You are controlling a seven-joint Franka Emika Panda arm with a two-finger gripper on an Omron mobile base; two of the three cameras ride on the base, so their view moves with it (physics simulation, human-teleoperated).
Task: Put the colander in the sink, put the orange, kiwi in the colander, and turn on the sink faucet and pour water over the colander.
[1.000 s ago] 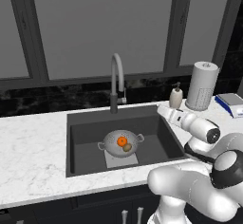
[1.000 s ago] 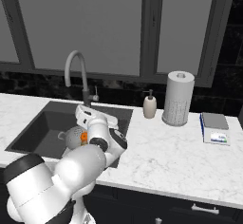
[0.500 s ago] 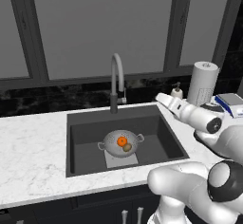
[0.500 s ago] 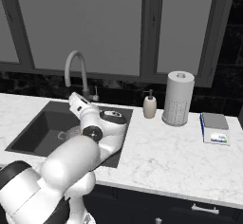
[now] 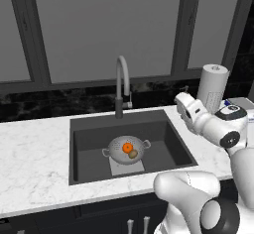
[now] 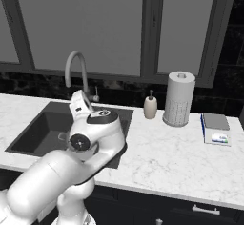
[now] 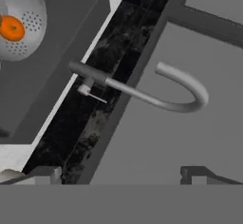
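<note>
Pincer [image 7: 121, 173] open, facing sink faucet [image 7: 142, 92].

You're looking at a kitchen with nothing readable anywhere: the small box [image 6: 217, 128] lying right of the paper towel roll [image 6: 178, 98] is showing only a blurred coloured patch, no legible lettering.

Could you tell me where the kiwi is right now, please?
In the left base view, the kiwi lies inside the colander in the sink, touching the orange.
</note>
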